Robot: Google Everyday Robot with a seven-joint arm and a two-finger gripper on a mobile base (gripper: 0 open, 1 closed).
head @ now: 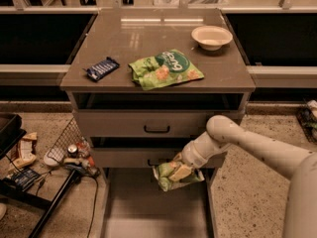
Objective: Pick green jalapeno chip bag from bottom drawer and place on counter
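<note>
My gripper (179,171) is shut on the green jalapeno chip bag (171,179), a small wrinkly green foil bag with pale patches. It holds the bag in the air above the open bottom drawer (148,207), in front of the lower drawer front. The white arm (247,143) reaches in from the right. The glossy grey-brown counter (148,38) is above and behind, well higher than the bag.
On the counter lie a larger lime-green bag (166,68), a dark-blue snack bar wrapper (101,68) and a white bowl (211,36). Two grey drawer fronts with black handles (156,129) are shut. A wire basket and clutter (64,152) sit on the floor at left.
</note>
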